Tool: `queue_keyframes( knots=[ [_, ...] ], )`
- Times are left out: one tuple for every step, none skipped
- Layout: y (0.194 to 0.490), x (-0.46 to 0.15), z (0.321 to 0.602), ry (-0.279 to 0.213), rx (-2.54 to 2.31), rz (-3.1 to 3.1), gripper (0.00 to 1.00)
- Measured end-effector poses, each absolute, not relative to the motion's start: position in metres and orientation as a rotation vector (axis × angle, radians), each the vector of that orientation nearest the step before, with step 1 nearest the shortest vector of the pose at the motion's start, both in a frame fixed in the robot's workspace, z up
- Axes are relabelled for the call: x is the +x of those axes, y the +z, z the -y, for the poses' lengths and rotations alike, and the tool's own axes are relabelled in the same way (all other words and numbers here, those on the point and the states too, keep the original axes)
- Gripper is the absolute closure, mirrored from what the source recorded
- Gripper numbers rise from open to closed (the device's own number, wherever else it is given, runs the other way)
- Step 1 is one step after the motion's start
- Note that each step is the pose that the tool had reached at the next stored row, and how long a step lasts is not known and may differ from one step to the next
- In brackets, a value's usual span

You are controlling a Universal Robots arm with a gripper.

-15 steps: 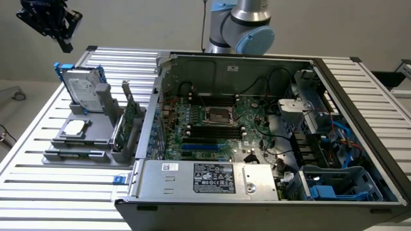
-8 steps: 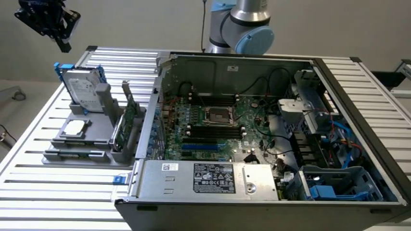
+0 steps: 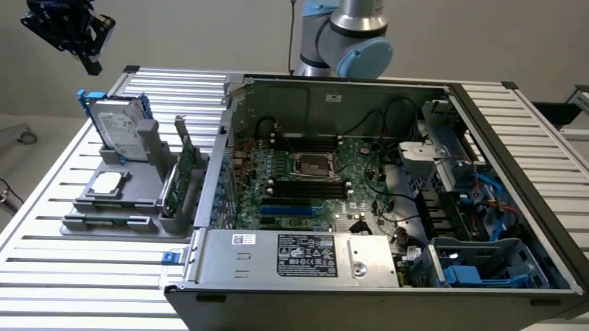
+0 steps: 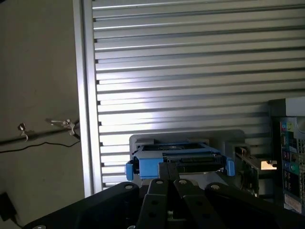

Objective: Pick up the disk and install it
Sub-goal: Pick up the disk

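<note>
The disk (image 3: 120,127) is seen standing upright on its edge in a grey holder (image 3: 138,203) on the slatted tabletop (image 3: 65,283). It is at the exterior view's left, near the open computer case (image 3: 276,258). The hand (image 3: 90,63) is held in the air above the disk, well apart from it. Its fingers are pressed together and nothing is pinched. In the wrist view, the closed fingertips (image 4: 163,174) are seen just before the disk's blue-framed top edge (image 4: 176,160).
</note>
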State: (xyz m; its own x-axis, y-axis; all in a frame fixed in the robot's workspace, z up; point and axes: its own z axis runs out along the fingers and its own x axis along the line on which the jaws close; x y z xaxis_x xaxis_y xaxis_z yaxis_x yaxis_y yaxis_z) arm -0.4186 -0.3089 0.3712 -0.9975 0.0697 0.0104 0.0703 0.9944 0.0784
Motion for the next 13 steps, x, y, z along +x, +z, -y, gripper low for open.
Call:
queue_keyframes(
  knots=[
    [0.3712,-0.4186,0.3089,-0.123,-0.110,3.130,0.89],
    [0.3712,-0.4186,0.3089,-0.123,-0.110,3.130,0.89],
    [0.3709,-0.4190,0.3089,-0.123,-0.110,3.129,0.89],
    [0.3704,-0.4199,0.3088,-0.123,-0.109,3.130,0.89],
    [0.3699,-0.4200,0.3088,-0.123,-0.087,3.130,0.89],
    [0.3697,-0.4200,0.3088,-0.122,-0.059,3.130,0.89],
    [0.3694,-0.4200,0.3088,-0.122,-0.031,3.129,0.89],
    [0.3690,-0.4200,0.3088,-0.122,-0.003,3.129,0.89],
    [0.3687,-0.4201,0.3088,-0.121,0.028,3.127,0.89],
    [0.3684,-0.4201,0.3088,-0.121,0.056,3.126,0.89],
    [0.3681,-0.4200,0.3088,-0.121,0.084,3.125,0.89],
    [0.3677,-0.4200,0.3088,-0.121,0.112,3.123,0.89],
    [0.3674,-0.4200,0.3088,-0.120,0.140,3.121,0.89]
  ],
)
